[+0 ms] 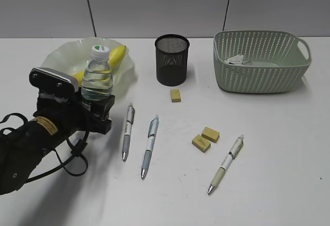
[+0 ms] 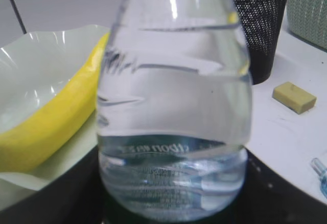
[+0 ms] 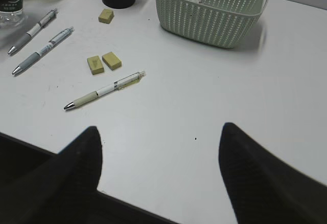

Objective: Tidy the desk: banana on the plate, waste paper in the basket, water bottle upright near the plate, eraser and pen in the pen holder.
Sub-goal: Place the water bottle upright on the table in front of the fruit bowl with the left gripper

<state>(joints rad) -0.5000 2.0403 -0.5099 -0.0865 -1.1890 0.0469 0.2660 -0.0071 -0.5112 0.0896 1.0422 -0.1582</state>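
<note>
The left gripper [image 1: 98, 107] is clamped on the water bottle [image 1: 97, 76], holding it upright just in front of the plate [image 1: 62, 55], where the banana [image 1: 116, 55] lies. The right gripper [image 3: 159, 152] hangs with its jaws apart over bare table [image 1: 278, 174]. Three pens and three erasers lie scattered near the pen holder [image 1: 171, 59]; the waste paper [image 1: 238, 60] sits in the basket [image 1: 260, 79].
</note>
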